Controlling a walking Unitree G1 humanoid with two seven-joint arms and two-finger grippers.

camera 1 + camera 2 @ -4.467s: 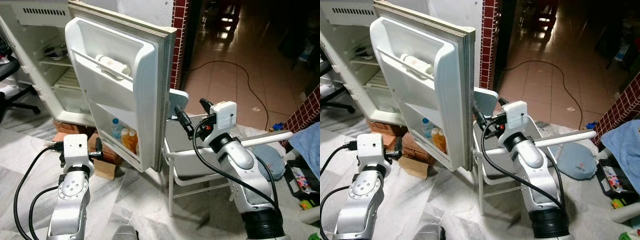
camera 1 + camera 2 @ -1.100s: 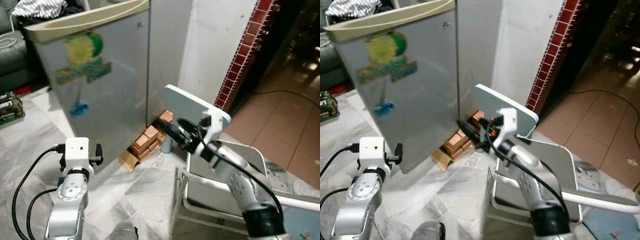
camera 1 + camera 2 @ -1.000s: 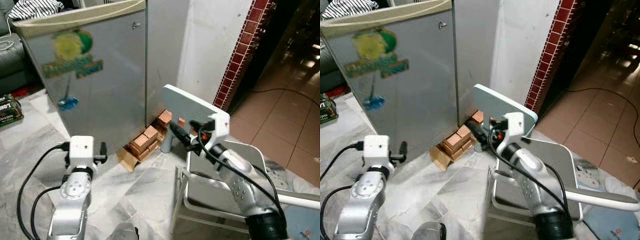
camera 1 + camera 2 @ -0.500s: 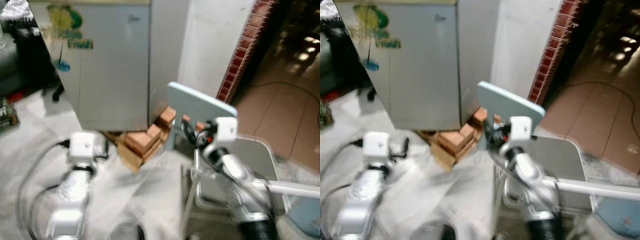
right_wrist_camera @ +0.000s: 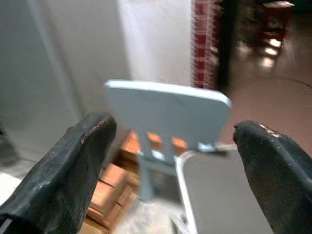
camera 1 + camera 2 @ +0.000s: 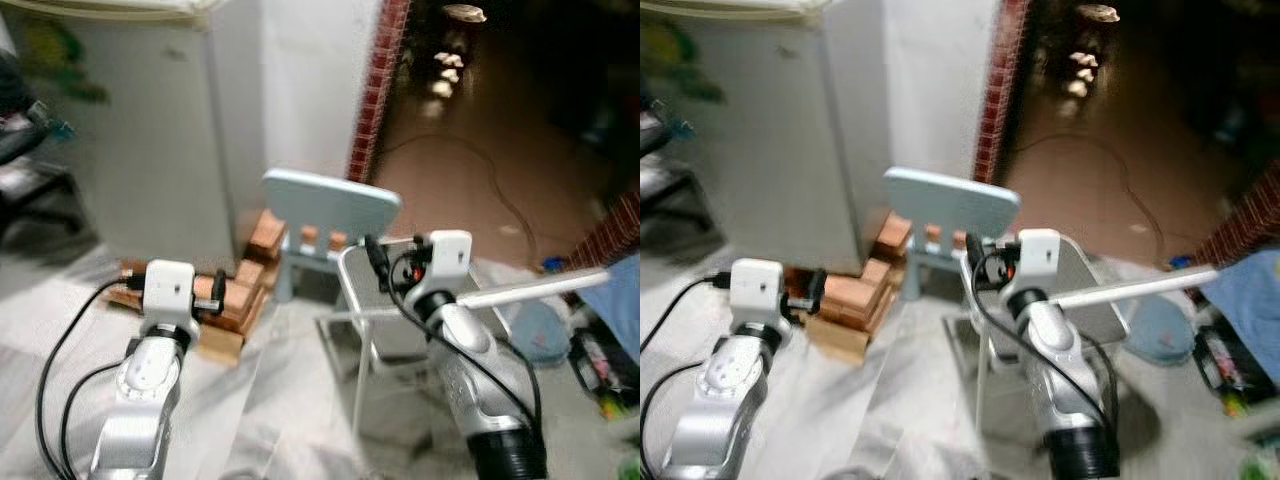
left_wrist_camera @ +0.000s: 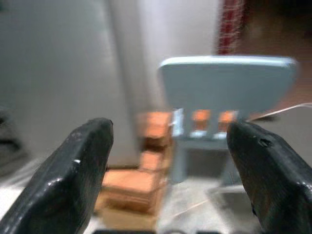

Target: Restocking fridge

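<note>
Grey fridge [image 6: 130,120], door closed, stands at the robot's left front against the white wall. Beside it, a pale blue chair [image 6: 330,205] and stacked bricks [image 6: 235,295]. Left gripper [image 7: 168,165] and right gripper [image 5: 170,161] both hover spread and empty.

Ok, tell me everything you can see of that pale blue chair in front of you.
The pale blue plastic child's chair stands upright on the marble floor, its wide, rounded backrest facing the camera. Short slats join the backrest to the seat below, with orange bricks showing through the gaps. It sits beside the grey fridge and in front of the white wall. The brick pile lies by its base on the fridge side. A white metal frame stands just in front; contact is unclear in the blur.
</note>
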